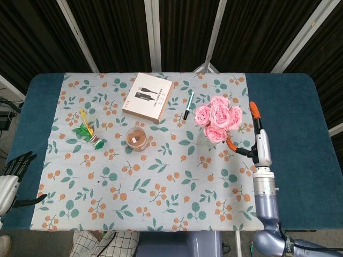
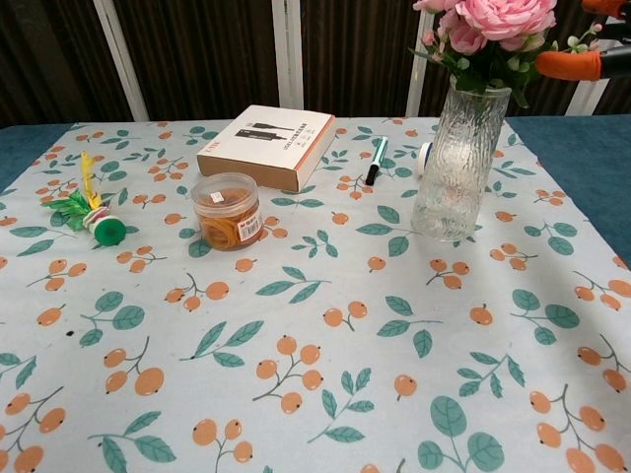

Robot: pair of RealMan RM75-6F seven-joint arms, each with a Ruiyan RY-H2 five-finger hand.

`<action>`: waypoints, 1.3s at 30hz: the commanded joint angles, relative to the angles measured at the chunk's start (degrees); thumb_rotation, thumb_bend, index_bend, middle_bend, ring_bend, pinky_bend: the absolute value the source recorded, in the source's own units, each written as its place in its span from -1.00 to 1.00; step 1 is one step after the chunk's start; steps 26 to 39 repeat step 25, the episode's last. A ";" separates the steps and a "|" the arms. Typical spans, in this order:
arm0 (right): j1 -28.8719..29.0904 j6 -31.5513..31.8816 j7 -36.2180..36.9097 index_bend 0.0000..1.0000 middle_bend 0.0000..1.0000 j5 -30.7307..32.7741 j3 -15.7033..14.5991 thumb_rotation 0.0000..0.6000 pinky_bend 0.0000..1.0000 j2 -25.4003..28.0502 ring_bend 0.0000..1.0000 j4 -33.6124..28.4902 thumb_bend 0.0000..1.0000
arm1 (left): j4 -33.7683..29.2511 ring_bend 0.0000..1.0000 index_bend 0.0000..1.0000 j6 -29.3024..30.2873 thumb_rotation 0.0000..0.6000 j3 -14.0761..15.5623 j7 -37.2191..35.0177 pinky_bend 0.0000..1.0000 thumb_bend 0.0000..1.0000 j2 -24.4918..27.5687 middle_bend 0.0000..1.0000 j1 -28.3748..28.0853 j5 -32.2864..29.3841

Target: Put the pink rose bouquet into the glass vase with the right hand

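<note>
The pink rose bouquet (image 1: 218, 118) stands with its stems inside the glass vase (image 1: 206, 137) at the cloth's right side. In the chest view the roses (image 2: 490, 18) top the ribbed vase (image 2: 456, 163). My right hand (image 1: 260, 145) hangs just right of the bouquet, holding nothing, its orange-tipped fingers (image 1: 254, 109) spread and apart from the flowers. Two orange fingertips show at the chest view's upper right edge. My left hand (image 1: 12, 174) hangs over the table's front left edge, empty, fingers apart.
A white and brown box (image 1: 147, 96) lies at the back middle, and a pen (image 1: 188, 104) lies between it and the vase. A jar of rubber bands (image 1: 138, 138) stands mid-cloth. A green and yellow feathered toy (image 1: 88, 131) lies at the left.
</note>
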 commanded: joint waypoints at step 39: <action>-17.09 9.78 -26.96 -1.00 -1.00 -19.32 -23.73 1.00 -1.00 19.50 -1.00 6.88 -0.47 | 2.02 -1.00 -1.00 2.32 1.00 -0.53 3.50 -1.00 -1.00 -1.35 -1.00 0.55 0.69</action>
